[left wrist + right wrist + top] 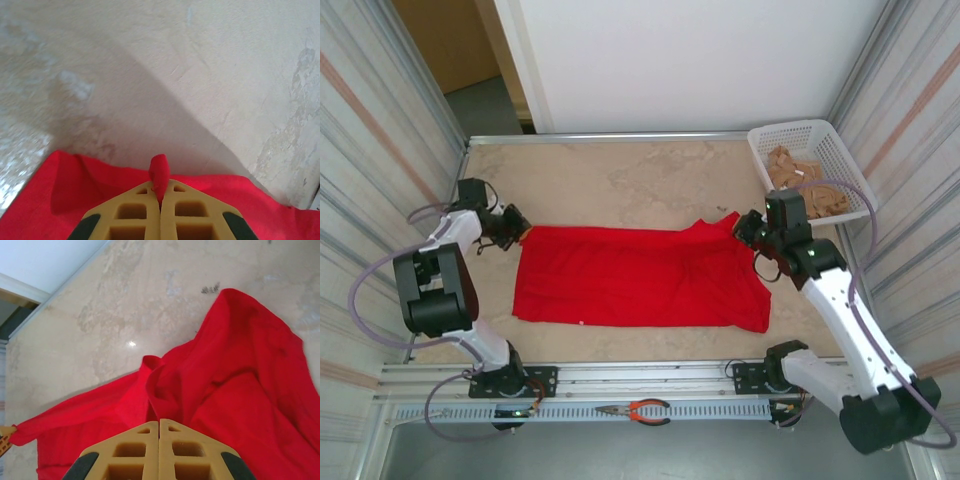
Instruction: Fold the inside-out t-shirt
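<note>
The inside-out t-shirt (640, 280) is bright red and lies spread across the middle of the table, stretched left to right. My left gripper (523, 232) is at its far left corner. In the left wrist view that gripper (160, 194) is shut on the shirt (75, 200), and a small tuft of red cloth pokes out past the tan fingertips. My right gripper (742, 228) is at the shirt's far right corner. In the right wrist view it (160, 421) is shut, and folds of the shirt (250, 390) gather into its tips.
A white basket (840, 150) holding tan pieces stands at the back right corner, close behind the right arm. Orange-handled pliers (642, 409) lie on the front rail between the arm bases. Striped walls close in both sides. Bare beige tabletop (620, 175) lies behind the shirt.
</note>
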Available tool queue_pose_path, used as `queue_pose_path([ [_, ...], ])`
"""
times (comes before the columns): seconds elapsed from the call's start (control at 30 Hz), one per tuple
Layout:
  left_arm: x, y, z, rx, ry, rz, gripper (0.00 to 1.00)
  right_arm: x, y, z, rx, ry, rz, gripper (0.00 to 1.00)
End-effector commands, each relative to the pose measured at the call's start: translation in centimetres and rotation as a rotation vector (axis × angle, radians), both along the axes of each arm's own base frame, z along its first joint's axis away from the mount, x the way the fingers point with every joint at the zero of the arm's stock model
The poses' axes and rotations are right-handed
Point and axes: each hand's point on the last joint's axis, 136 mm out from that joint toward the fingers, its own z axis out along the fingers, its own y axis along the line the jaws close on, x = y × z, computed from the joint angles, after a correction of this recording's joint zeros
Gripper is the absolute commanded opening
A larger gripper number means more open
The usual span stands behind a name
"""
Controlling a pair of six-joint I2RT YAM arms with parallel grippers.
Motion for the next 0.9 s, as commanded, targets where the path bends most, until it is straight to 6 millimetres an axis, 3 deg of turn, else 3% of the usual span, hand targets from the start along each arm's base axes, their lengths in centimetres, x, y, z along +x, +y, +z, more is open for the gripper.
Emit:
queue_pose_path([
  [0.0,-1.0,0.5,1.1,-0.021,-0.026,0.034,0.0,-2.6,-1.2,-1.3,-0.004,0.044,-0.062,0.0],
  [0.2,-3.2,0.2,0.1,-0.034,-0.003,0.026,0.0,-6.5,-1.2,-5.6,0.001,0.117,-0.075,0.0],
  [0.23,-3.6,0.0,-0.2,-0.038,0.004,0.023,0.02,-7.2,-1.3,-6.5,-0.005,0.139,-0.083,0.0],
  [0.27,-4.2,-0.1,-0.6,-0.044,0.021,0.022,0.12,-8.0,-1.6,-7.6,-0.017,0.169,-0.092,0.0],
  [0.3,-4.8,-0.3,-0.9,-0.054,0.038,0.026,0.24,-8.9,-2.2,-8.5,-0.032,0.197,-0.112,0.05],
  [0.37,-5.6,-0.3,-0.8,-0.06,0.035,0.04,0.42,-10.1,-3.5,-9.3,-0.068,0.223,-0.155,0.36],
  [0.4,-6.0,0.0,-0.5,-0.052,0.024,0.055,0.47,-10.4,-4.0,-9.2,-0.08,0.213,-0.167,0.48],
  [0.43,-6.1,0.1,0.0,-0.042,0.007,0.062,0.5,-10.3,-4.2,-8.8,-0.087,0.194,-0.168,0.53],
  [0.53,-5.7,0.4,2.0,-0.012,-0.056,0.063,0.54,-9.0,-3.9,-7.0,-0.124,0.149,-0.112,0.56],
  [0.63,-4.3,-0.1,3.8,-0.013,-0.095,0.034,0.55,-6.2,-1.3,-6.0,-0.127,0.134,0.032,0.56],
  [0.73,-2.6,-1.8,4.4,-0.006,-0.097,-0.037,0.55,-3.2,1.9,-6.6,-0.129,0.174,0.184,0.57],
  [0.87,-0.5,-4.2,3.9,0.003,-0.074,-0.135,0.55,0.3,5.1,-9.2,-0.182,0.259,0.301,0.59],
])
